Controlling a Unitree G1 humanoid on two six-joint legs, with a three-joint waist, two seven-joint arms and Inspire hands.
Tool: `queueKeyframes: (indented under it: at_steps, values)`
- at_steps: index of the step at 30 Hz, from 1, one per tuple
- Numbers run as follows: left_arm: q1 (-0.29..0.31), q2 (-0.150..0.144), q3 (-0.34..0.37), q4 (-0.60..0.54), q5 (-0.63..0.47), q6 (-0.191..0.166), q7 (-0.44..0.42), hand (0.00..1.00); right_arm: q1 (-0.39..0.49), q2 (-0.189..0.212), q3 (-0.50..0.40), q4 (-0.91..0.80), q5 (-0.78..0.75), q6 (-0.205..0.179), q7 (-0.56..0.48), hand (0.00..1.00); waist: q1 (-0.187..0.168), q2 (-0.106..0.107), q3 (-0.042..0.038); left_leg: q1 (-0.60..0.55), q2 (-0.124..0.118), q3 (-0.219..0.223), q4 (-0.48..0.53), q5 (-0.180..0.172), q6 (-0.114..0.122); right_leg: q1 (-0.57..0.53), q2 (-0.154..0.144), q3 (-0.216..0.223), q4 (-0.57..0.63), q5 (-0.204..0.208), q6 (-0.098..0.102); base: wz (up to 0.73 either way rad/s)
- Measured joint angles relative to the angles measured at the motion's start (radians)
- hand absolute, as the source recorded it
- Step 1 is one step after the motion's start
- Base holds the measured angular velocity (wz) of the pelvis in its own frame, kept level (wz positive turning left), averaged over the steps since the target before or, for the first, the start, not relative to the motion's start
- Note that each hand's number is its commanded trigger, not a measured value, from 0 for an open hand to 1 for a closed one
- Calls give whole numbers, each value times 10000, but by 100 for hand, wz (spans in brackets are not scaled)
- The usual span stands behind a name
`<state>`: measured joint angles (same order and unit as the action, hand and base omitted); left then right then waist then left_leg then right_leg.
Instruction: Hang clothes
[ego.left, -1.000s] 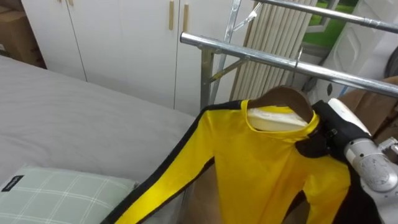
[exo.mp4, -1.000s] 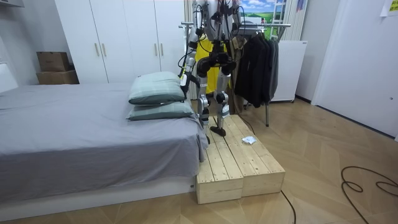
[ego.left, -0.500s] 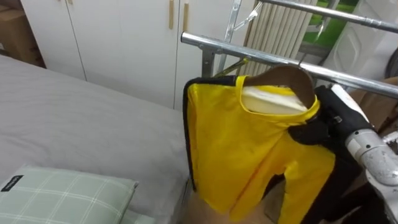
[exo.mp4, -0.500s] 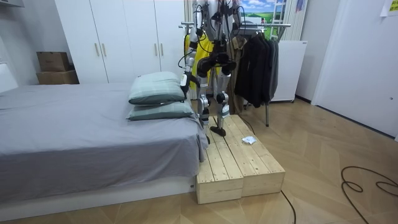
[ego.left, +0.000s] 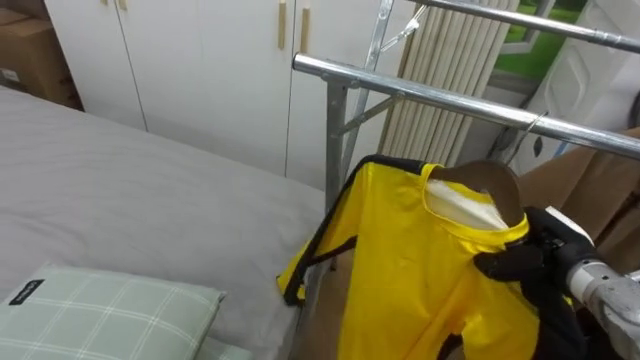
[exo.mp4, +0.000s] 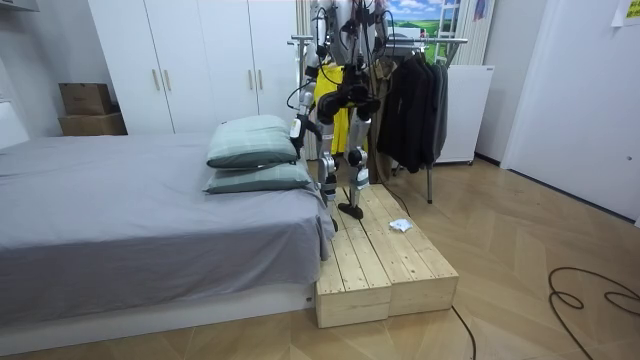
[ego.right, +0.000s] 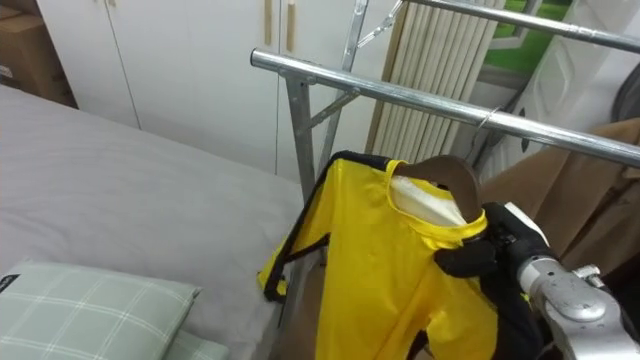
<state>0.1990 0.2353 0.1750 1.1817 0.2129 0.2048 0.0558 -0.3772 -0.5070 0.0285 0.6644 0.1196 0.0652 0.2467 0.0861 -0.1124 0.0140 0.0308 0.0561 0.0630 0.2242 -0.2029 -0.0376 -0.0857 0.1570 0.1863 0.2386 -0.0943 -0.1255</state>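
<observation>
A yellow shirt (ego.left: 410, 270) with black trim hangs on a brown hanger (ego.left: 492, 181). The hanger's thin hook (ego.left: 531, 127) reaches up to the metal rail (ego.left: 430, 93) of the clothes rack and seems to sit on it. My right hand (ego.left: 518, 262) comes in from the lower right, its dark fingers curled on the shirt's shoulder over the hanger's end. The right eye view shows the same grip of that hand (ego.right: 473, 258) on the shirt (ego.right: 365, 260). In the room view I stand on a wooden platform (exo.mp4: 385, 255) facing the rack, my left hand (exo.mp4: 297, 129) low by the bed.
A grey bed (ego.left: 120, 210) with a checked pillow (ego.left: 100, 310) lies at my left. White wardrobe doors (ego.left: 200, 70) stand behind it. A second rail (ego.left: 520, 22) runs higher up. Dark clothes (exo.mp4: 415, 100) hang further along the rack.
The shirt's left side, stretched toward the lower left before, has dropped and hangs straight. The hanger has moved right along the rail with my right hand.
</observation>
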Motion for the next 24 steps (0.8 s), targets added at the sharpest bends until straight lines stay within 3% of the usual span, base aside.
queueKeyframes:
  at_steps: [5,24]
  values:
    - [0,-20,-1,-101,0,0,0,0,-49,14,-151,394,-1,-2,224,100,0,73,10,-4,-2,-32,6,2,3,15,23,39,1,-46,102,2]
    - [3,-54,-17,-85,-1,90,-7,0,-48,25,-163,833,-12,-118,594,100,-20,37,32,39,-17,61,-15,5,1,26,37,180,-4,-69,158,-1]
